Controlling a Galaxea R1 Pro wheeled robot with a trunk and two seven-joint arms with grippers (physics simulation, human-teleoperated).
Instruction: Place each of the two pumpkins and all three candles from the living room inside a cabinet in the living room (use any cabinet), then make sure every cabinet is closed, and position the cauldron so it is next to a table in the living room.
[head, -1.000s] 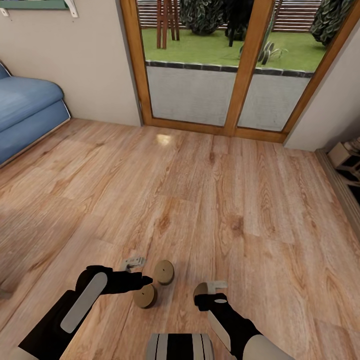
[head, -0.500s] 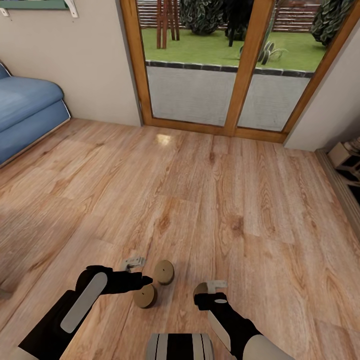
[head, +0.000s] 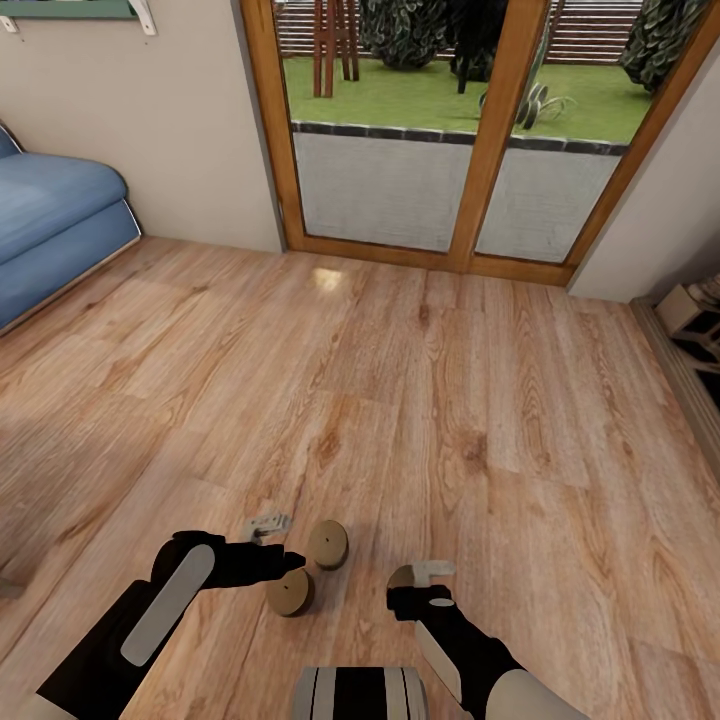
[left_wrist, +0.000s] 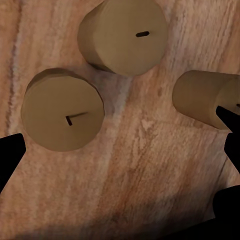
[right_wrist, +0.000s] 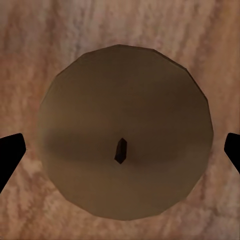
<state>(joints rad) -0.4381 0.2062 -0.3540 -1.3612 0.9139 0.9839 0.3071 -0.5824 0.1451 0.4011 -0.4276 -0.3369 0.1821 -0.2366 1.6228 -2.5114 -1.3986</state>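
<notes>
Gathering candles comes first: three stand on the wooden floor (head: 450, 400), well short of the glass door (head: 430, 130). The right gripper (right_wrist: 120, 150) hangs directly over the right-hand candle (right_wrist: 124, 131), jaws spread either side; descending straight should keep it centred. The left gripper (left_wrist: 120, 150), apparently unclenched, hovers near the other two candles (left_wrist: 64, 110).

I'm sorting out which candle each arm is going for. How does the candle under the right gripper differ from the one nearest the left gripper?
The right candle stands alone, centred between the right gripper's open jaws in the right wrist view. The left candle stands close beside a third candle, and in the left wrist view it sits off-centre under the open left gripper, nearer one finger. Both are upright tan cylinders on the wood floor.
</notes>
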